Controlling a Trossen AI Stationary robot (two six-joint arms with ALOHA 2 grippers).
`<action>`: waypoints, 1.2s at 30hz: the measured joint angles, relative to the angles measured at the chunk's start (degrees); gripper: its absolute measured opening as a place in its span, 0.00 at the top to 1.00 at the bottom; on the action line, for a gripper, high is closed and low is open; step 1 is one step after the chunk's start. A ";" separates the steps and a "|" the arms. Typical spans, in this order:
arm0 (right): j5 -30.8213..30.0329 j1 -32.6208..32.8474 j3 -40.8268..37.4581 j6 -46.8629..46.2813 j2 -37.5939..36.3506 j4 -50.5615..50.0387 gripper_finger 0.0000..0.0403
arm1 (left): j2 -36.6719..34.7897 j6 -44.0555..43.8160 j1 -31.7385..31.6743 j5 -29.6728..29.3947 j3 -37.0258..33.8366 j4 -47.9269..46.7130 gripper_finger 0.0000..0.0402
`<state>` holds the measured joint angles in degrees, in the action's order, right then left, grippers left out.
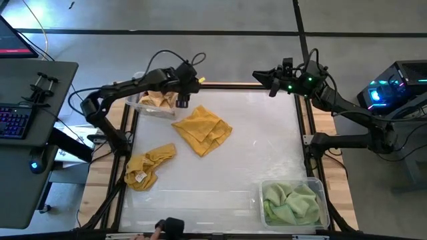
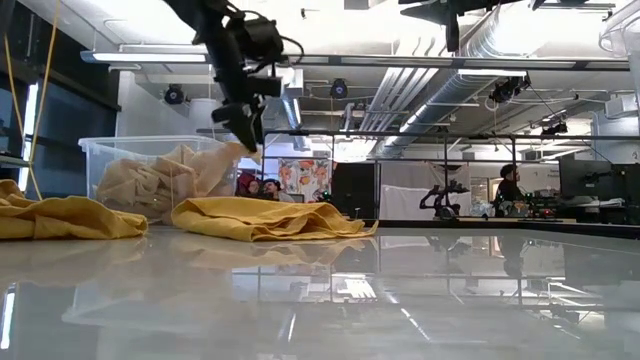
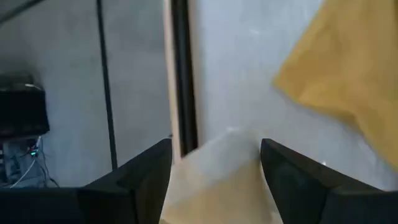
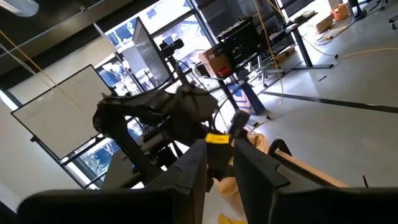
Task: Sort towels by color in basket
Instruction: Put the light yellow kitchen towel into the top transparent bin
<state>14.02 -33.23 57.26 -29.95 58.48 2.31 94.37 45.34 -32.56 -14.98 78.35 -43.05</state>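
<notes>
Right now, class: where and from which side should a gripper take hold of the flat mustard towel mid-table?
Probably the raised fold at the middle of the mustard towel, coming straight down from above. It lies spread and low on the table, so its edges offer little to pinch.

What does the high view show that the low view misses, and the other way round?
Only the high view shows the bin of light green towels at the table's near right corner and the right gripper raised at the far edge. Only the low view shows the peach towels through the side of the clear bin. Both show the two mustard towels on the table.
</notes>
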 joint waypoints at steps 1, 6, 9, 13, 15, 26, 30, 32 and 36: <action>0.00 0.00 0.00 0.00 0.00 -0.01 0.81 | 0.54 0.24 0.00 0.00 0.00 -0.53 0.43; 0.02 0.00 0.00 -0.02 0.00 0.00 0.81 | 3.18 -1.42 -0.60 0.43 0.00 -3.51 0.62; 0.02 0.00 0.02 0.00 0.00 -0.01 0.81 | 3.66 -3.35 -0.86 0.27 0.00 -3.82 0.81; 0.02 0.00 0.01 0.00 0.00 -0.02 0.81 | 2.85 -7.83 -0.79 0.80 1.65 -3.37 0.97; -0.01 -0.09 0.02 0.01 0.00 -0.03 0.81 | 1.67 -11.15 -0.79 0.45 2.74 -2.99 0.97; -0.80 -0.15 0.02 0.49 -0.02 -1.09 0.81 | -13.26 -33.35 -7.87 -1.65 2.08 -15.13 1.00; -1.84 -0.15 0.02 1.99 -0.02 -1.45 0.81 | -15.61 -35.00 -15.04 4.34 -7.05 -13.50 1.00; -2.44 -0.15 0.02 1.97 -0.02 -1.43 0.81 | -15.65 -36.27 -17.66 9.06 -12.42 -9.58 1.00; -3.58 -0.15 0.04 1.97 -0.02 -2.10 0.81 | -14.42 -41.69 -19.57 11.54 -21.14 1.03 0.99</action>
<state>10.44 -33.39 57.30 -27.98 58.46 0.22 79.95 3.66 -52.13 -3.45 57.21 -42.03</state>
